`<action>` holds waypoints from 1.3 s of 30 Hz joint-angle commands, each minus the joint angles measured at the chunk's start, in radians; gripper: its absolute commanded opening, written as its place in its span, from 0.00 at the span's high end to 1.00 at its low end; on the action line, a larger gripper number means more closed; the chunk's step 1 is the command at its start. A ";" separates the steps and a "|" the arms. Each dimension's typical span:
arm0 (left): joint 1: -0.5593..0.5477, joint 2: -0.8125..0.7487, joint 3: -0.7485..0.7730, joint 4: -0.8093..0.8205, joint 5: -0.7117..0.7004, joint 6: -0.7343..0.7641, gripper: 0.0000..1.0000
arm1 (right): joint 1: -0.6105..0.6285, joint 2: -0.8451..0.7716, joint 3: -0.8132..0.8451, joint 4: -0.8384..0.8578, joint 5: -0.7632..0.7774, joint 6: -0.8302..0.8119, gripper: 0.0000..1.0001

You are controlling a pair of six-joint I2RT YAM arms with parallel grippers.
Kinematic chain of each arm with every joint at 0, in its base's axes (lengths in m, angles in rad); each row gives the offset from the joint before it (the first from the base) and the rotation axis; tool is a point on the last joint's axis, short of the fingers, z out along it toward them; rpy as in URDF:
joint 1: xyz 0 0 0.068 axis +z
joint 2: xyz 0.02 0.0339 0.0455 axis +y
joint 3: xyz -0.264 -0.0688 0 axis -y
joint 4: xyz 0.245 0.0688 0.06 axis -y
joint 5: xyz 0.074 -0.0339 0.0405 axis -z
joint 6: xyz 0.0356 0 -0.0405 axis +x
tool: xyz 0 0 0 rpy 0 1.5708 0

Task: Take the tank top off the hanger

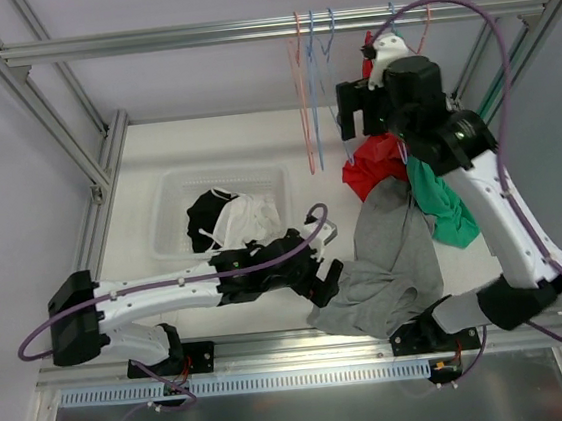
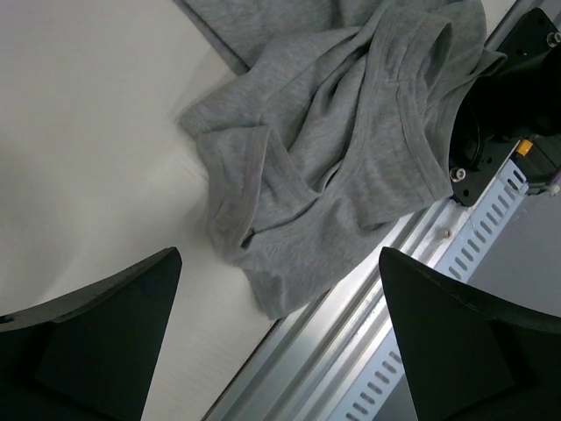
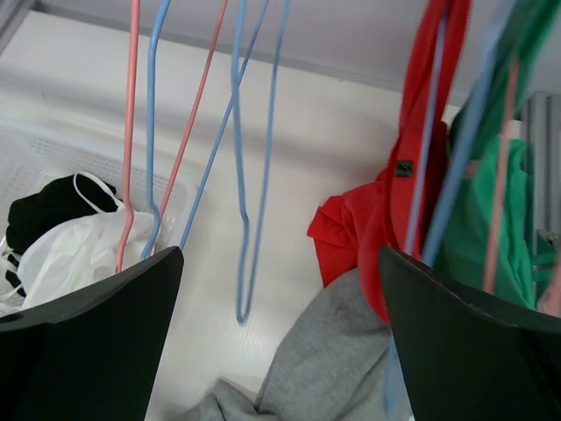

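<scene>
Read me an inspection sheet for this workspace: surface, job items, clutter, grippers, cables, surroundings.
Surface: white table; a gray tank top lies crumpled at its near edge, with no hanger seen in it.
Job's things: red garment and green garment hang from the rail; empty wire hangers hang beside them.
Clutter: white basket holding black and white garments.
Grippers: left gripper open, low over the gray tank top; right gripper open, raised among the hangers, holding nothing.
Cables: purple cables loop along both arms.
Surroundings: aluminium frame with overhead rail; nothing else seen.
</scene>
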 commanded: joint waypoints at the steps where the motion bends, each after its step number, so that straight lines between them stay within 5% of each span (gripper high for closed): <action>1: -0.025 0.135 0.109 0.063 0.001 0.009 0.01 | -0.015 -0.235 -0.060 0.002 0.007 0.014 0.01; 8: -0.038 0.538 0.390 0.060 0.016 0.069 0.01 | -0.018 -0.653 -0.253 -0.088 -0.058 0.028 0.01; 17: -0.060 0.913 0.717 0.016 -0.070 0.135 0.01 | -0.016 -0.899 -0.366 -0.153 -0.275 0.027 0.00; 19: -0.074 1.000 0.799 -0.033 -0.114 0.149 0.10 | -0.016 -0.919 -0.365 -0.156 -0.332 0.028 0.01; 20: -0.080 1.017 0.815 -0.081 -0.140 0.147 0.24 | -0.016 -0.936 -0.363 -0.156 -0.344 0.028 0.00; 21: -0.086 1.027 0.821 -0.092 -0.159 0.141 0.48 | -0.016 -0.942 -0.357 -0.156 -0.357 0.028 0.01; 22: -0.097 1.018 0.804 -0.100 -0.203 0.133 0.86 | -0.016 -0.950 -0.354 -0.154 -0.358 0.025 0.01; 23: -0.098 1.002 0.789 -0.113 -0.231 0.120 1.00 | -0.016 -0.956 -0.353 -0.156 -0.351 0.027 0.01; 31: -0.100 0.480 0.506 -0.127 -0.479 0.078 1.00 | -0.015 -1.007 -0.374 -0.150 -0.253 0.030 0.00; 39: -0.101 -0.010 0.415 -0.133 -0.665 0.170 1.00 | -0.013 -0.999 -0.390 -0.121 -0.230 0.034 0.00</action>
